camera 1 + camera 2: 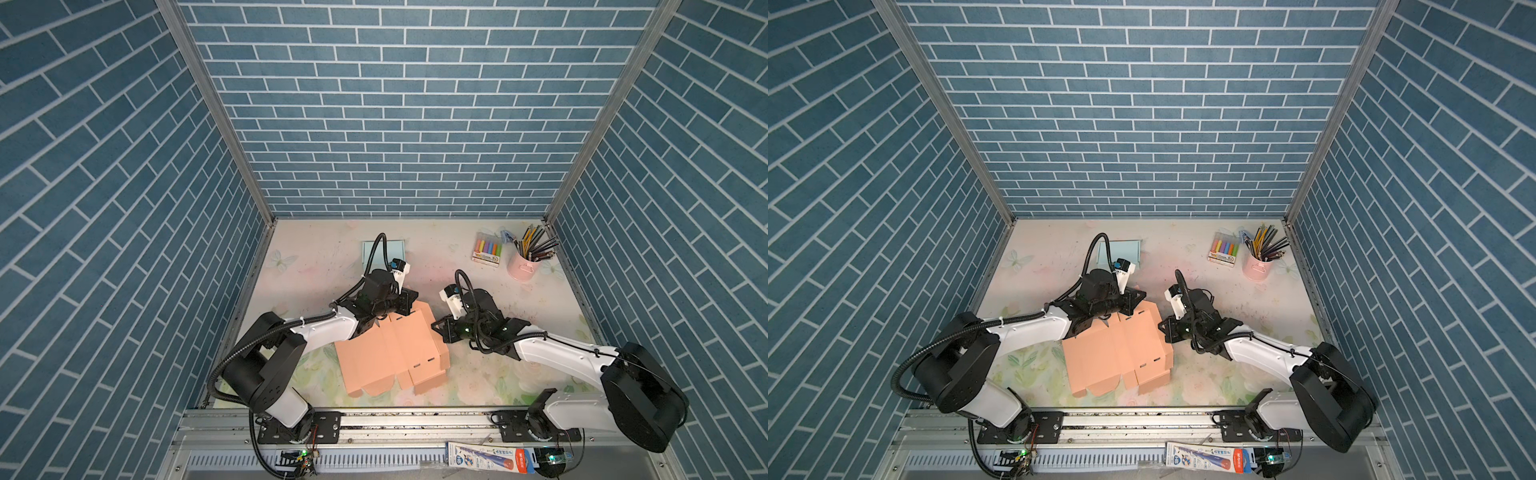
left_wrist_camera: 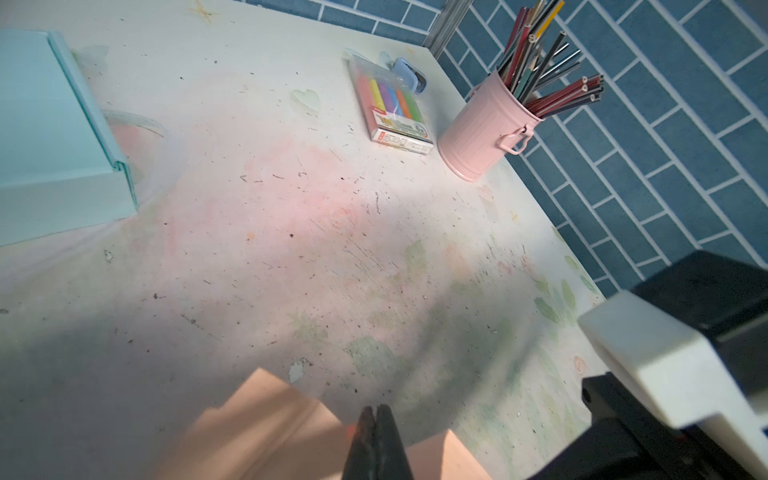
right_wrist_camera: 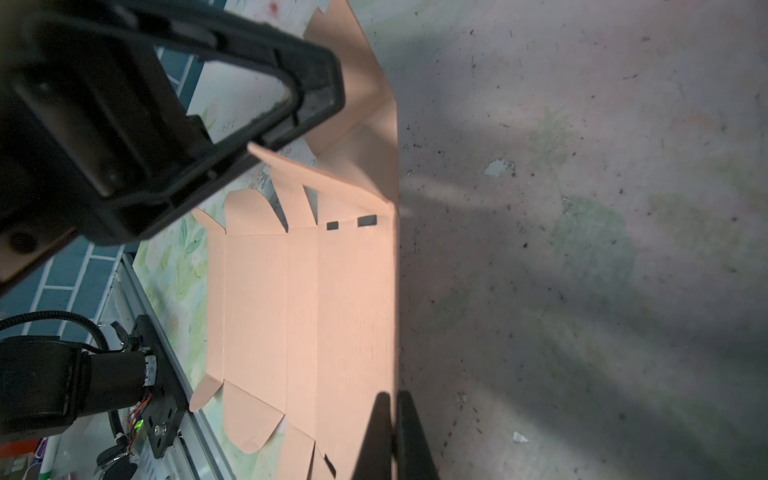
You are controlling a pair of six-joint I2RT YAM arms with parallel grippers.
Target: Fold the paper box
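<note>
Cream floral desk (image 1: 316,266) carries everything. On it, the peach paper box (image 1: 386,353), seen in both top views (image 1: 1113,353), lies as a mostly flat blank mid-desk, toward the front edge. I see the flap at its far end lifted off the surface, and its right-hand panel looks folded up. My left gripper (image 2: 375,411) sits at that far end with its fingers pressed together. The lifted flap's corner meets it in the right wrist view, but I can't tell whether card is pinched between them. My right gripper (image 3: 393,399) is at the box's right edge, fingers likewise closed tight, tips just beside the fold. Further back, a teal box (image 1: 384,249) sits at the middle of the back edge. A pink cup (image 1: 523,266) of pencils stands at the back right corner, with a marker pack (image 1: 487,251) just beside it.
</note>
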